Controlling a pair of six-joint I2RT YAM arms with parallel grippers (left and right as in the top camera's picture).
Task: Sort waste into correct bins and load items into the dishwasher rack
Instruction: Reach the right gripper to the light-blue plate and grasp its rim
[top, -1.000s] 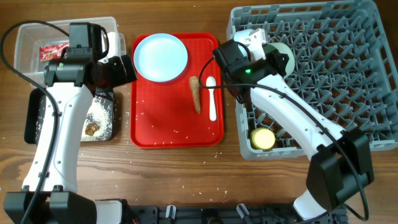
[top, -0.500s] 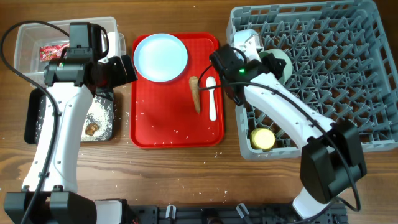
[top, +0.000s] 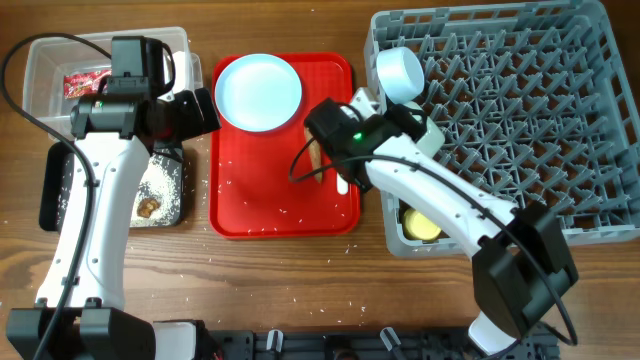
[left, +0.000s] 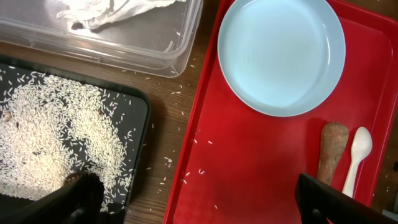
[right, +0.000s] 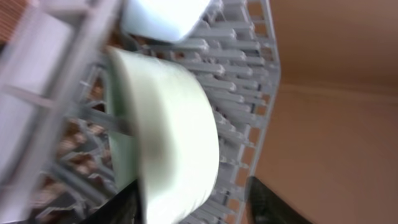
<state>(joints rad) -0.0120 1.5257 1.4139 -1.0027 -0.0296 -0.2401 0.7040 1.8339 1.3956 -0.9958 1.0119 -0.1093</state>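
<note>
L pincer (left: 196, 186): spread wide, nothing in it; hangs over the left edge of the red tray (top: 280, 205), next to the black tray (left: 138, 124).
R pincer (right: 196, 202): fingers spread. Wrist view is blurred. The lower rim of the mint green bowl (right: 174, 137) lies betw. the fingers, w/ a clear gap on one side. Can't tell if the other finger touches it.
Dishwasher rack (top: 520, 110): R side of tabletop (top: 300, 270); mint green bowl stands on edge inside.
Blue-white bowl (top: 400, 70): in rack, on its side, near the corner closest to the plate.
Yellow cup (top: 420, 225): in rack at a front corner, partly under R arm.
Plate (left: 281, 56): flat on red tray, far end.
White spoon (left: 356, 158) & brown carrot-shaped stick (left: 333, 152): side by side on red tray; overhead, R arm covers part of both.
Clear tub (top: 40, 60): holds red-and-white wrapper (top: 85, 80) & crumpled white paper (left: 118, 12).
Black tray contents: spread of rice grains (left: 50, 137) & small brown lump (top: 148, 207).
Stray rice: a few grains on red tray & tabletop.
</note>
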